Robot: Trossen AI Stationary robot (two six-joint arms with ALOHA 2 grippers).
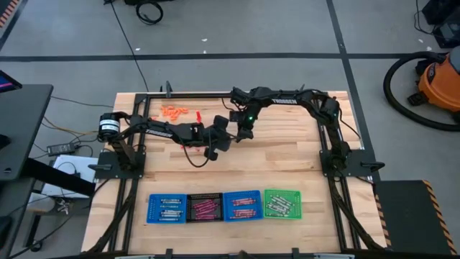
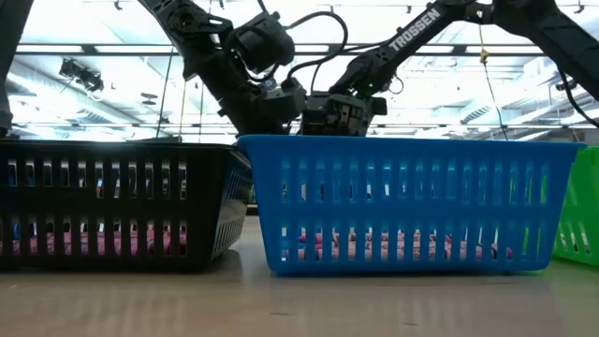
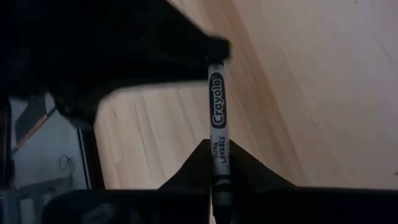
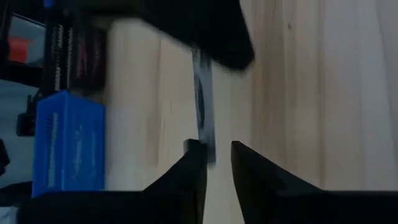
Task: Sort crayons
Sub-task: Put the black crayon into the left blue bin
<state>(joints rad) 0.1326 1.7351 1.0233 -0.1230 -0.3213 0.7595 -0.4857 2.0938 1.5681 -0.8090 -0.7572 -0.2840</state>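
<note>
A grey crayon (image 3: pixel 218 134) is clamped between the fingers of the left gripper (image 3: pixel 219 180) above the middle of the wooden bench (image 1: pixel 287 155). On its wrapper "Crayola" and "ULTRA LAVABLE" can be read. The crayon's far end is met by the right gripper (image 4: pixel 216 155), whose fingers are seen parted around it in the right wrist view. "TROSSEN" is printed on the right arm (image 2: pixel 416 28). More crayons are held in four trays along the near edge: blue tray (image 1: pixel 167 208), black tray (image 1: pixel 205 207), a second blue tray (image 1: pixel 242 205) and green tray (image 1: pixel 282 203). Short orange pieces are scattered at the far left of the bench.
</note>
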